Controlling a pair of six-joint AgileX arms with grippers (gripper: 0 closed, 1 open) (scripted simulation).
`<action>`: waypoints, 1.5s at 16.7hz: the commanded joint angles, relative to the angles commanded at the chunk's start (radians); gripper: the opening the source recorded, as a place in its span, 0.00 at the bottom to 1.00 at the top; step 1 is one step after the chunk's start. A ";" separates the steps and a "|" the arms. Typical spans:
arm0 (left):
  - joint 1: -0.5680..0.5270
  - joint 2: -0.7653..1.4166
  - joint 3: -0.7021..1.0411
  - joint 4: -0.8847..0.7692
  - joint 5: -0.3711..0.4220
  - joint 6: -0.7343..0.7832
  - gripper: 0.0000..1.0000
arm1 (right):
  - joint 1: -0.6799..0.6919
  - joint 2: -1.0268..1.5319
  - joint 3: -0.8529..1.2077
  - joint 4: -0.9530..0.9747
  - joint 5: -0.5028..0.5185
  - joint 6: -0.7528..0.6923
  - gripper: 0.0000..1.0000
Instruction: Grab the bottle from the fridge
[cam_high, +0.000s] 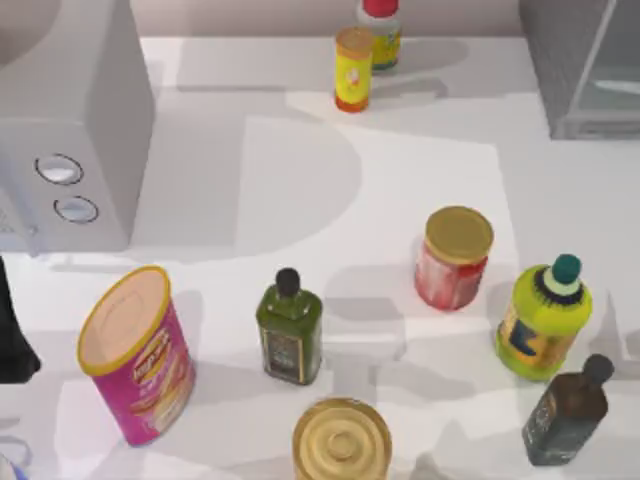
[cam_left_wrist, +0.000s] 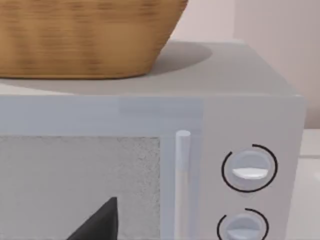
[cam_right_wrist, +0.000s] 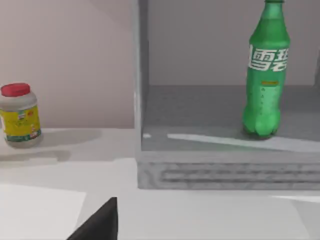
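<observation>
Bottle (cam_right_wrist: 265, 75): slim, bright green, standing upright on the floor of the fridge (cam_right_wrist: 220, 170), at the right of the right wrist view, its cap cut by the upper edge. Long axis: vertical, so a sideways grip around the body looks the likely approach. Fridge: dark grey cabinet, open toward that camera, with a thin grey frame; in the top view it sits at the upper right corner (cam_high: 585, 70). Direction from the claw: the bottle lies ahead of the right wrist camera and off to the right of its frame, well apart, across bare white table (cam_right_wrist: 210, 215). Nearer arm: the right, judging by the fridge being on its side. Right claw: a dark tip at the lower left of its wrist view; cannot tell whether released or clenched. Left arm: parked at the lower left edge of the top view, its camera facing the microwave (cam_left_wrist: 240, 120); claw state likewise cannot be told. Also near: red-capped jar (cam_right_wrist: 19, 114), just left of the fridge.
</observation>
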 joint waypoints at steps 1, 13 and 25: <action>0.000 0.000 0.000 0.000 0.000 0.000 1.00 | 0.000 0.000 0.001 0.000 0.000 0.000 1.00; 0.000 0.000 0.000 0.000 0.000 0.000 1.00 | -0.211 0.683 0.158 0.683 -0.320 0.041 1.00; 0.000 0.000 0.000 0.000 0.000 0.000 1.00 | -0.534 1.734 0.216 1.583 -0.505 0.024 1.00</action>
